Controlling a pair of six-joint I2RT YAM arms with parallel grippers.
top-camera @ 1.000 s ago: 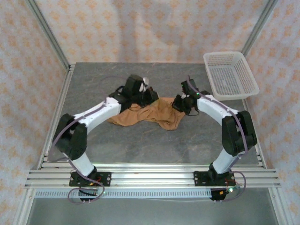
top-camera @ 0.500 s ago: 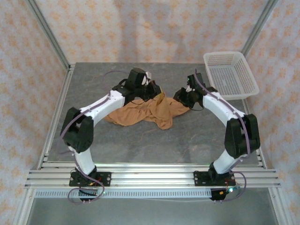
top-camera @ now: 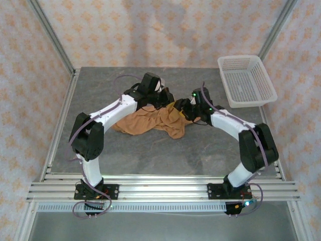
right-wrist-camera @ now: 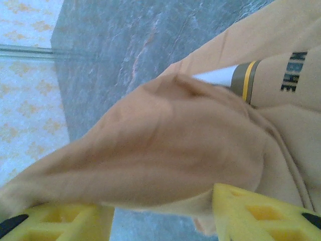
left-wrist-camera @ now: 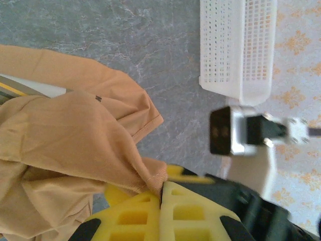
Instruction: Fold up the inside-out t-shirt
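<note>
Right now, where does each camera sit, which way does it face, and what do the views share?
Top external: above and behind the left arm and right arm, looking down on the table; both reach to the t-shirt.
Left wrist: on the left arm, looking along the left gripper, shut on the t-shirt's hem, toward the basket.
Right wrist: on the right arm, looking along the right gripper, open, t-shirt bunched between.
Shared: t-shirt in all three; basket in top and left wrist.

White mesh basket (top-camera: 248, 83) at grey table's (top-camera: 150, 150) far-right corner
</note>
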